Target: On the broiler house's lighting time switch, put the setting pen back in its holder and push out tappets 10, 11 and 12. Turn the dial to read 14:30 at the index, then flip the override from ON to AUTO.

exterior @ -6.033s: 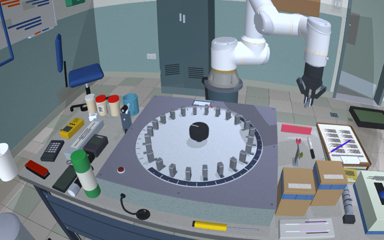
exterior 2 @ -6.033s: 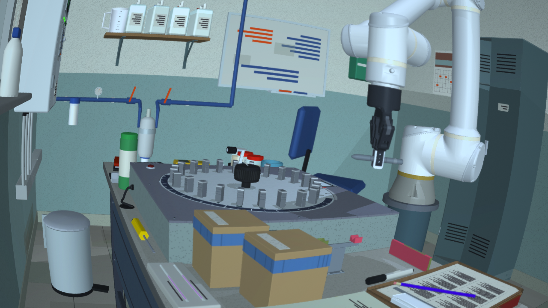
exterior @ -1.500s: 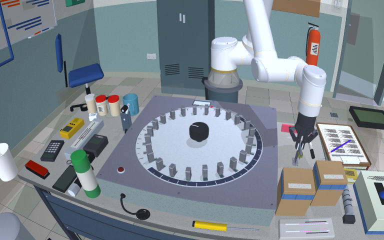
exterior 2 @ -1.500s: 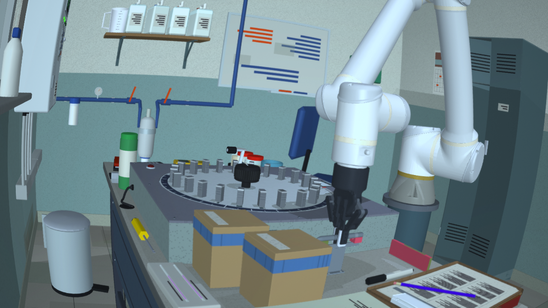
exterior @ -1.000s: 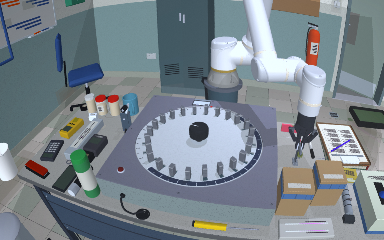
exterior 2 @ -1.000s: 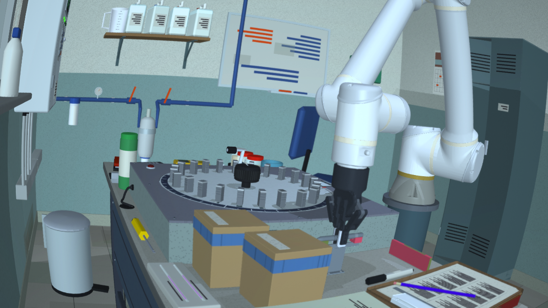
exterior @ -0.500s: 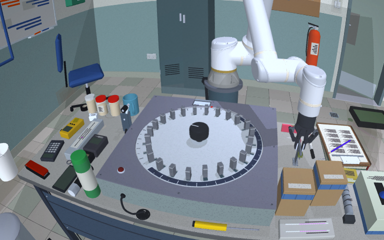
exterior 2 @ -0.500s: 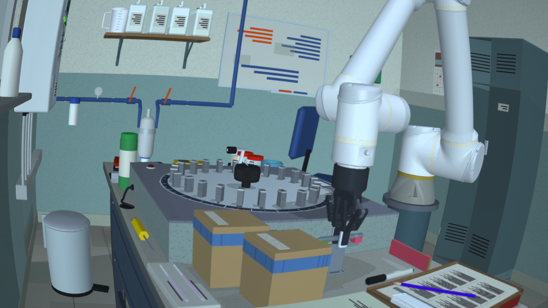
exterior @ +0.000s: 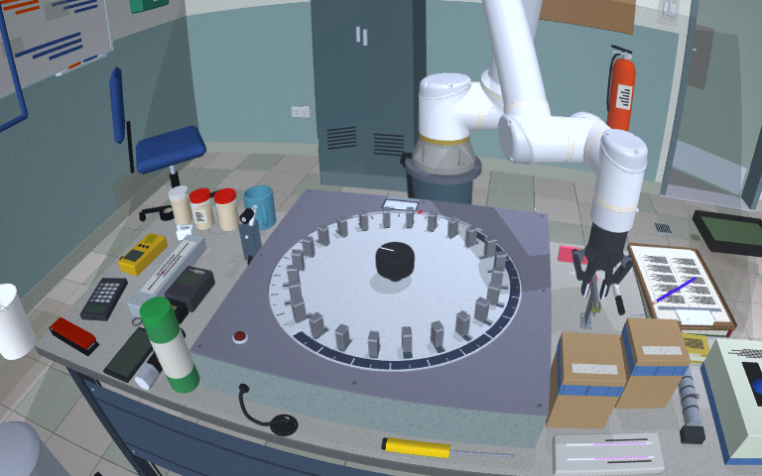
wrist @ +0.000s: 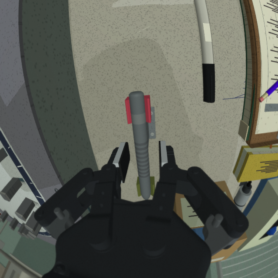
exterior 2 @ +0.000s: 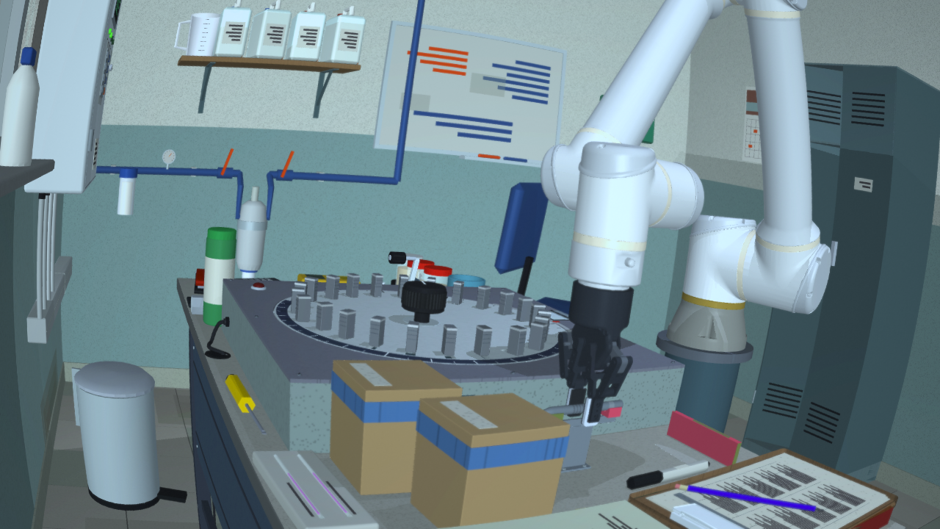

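The grey setting pen [wrist: 139,145] lies in its holder [exterior 2: 578,434], seated in a red clip [wrist: 137,109] at one end and a yellow-green clip [wrist: 145,185] at the other. The holder stands on the bench right of the time switch. My gripper [wrist: 141,158] [exterior: 602,292] [exterior 2: 593,403] hangs just over the pen, open and holding nothing, the pen lying between its fingers. On the switch, the white dial [exterior: 393,283] carries a ring of grey tappets and a black knob [exterior: 395,261] in the middle.
Two cardboard boxes [exterior: 615,373] stand in front of the holder. A black-capped marker [wrist: 207,51] and a clipboard [exterior: 677,286] with a blue pencil lie to its right. A red pad [exterior 2: 703,435] lies behind. Bottles, a calculator and meters crowd the bench left of the switch.
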`<action>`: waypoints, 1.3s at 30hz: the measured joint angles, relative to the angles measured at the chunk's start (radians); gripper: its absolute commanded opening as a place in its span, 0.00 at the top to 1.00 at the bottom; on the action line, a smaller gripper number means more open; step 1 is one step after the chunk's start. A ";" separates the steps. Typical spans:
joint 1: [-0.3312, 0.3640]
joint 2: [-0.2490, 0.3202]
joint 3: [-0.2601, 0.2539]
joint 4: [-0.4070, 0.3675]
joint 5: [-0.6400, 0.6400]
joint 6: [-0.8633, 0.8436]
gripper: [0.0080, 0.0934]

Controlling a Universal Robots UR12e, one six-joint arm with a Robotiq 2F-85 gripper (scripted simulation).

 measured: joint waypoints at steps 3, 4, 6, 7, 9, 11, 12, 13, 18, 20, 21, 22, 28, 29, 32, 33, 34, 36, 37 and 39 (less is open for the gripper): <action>0.000 0.000 0.000 0.000 0.000 0.000 0.63; 0.000 0.000 0.000 0.000 0.000 0.000 0.63; 0.000 0.000 0.000 0.000 0.000 0.000 0.63; 0.000 0.000 0.000 0.000 0.000 0.000 0.63; 0.000 0.000 0.000 0.000 0.000 0.000 0.63; 0.000 -0.001 0.000 0.001 0.000 0.000 0.63; 0.000 -0.001 0.000 0.002 0.000 0.000 0.63; 0.000 -0.002 0.000 0.002 0.000 0.000 0.63; 0.000 -0.007 -0.002 0.009 0.000 0.000 0.63; 0.000 -0.010 -0.003 0.014 0.000 0.000 0.63; 0.000 -0.012 -0.004 0.016 0.000 0.000 0.63; 0.000 -0.014 -0.004 0.019 0.000 0.000 0.63; 0.000 -0.029 -0.009 0.038 0.000 0.000 0.63; 0.000 -0.031 -0.010 0.041 0.000 0.000 0.63; 0.000 -0.040 -0.013 0.053 0.000 0.000 0.63; 0.000 -0.043 -0.014 0.056 0.000 0.000 0.63; 0.000 -0.045 -0.015 0.060 0.000 0.000 0.63; 0.000 -0.051 -0.017 0.068 0.000 0.000 0.63; 0.000 -0.053 -0.018 0.071 0.000 0.000 0.63; 0.000 -0.058 -0.020 0.078 0.000 0.000 0.63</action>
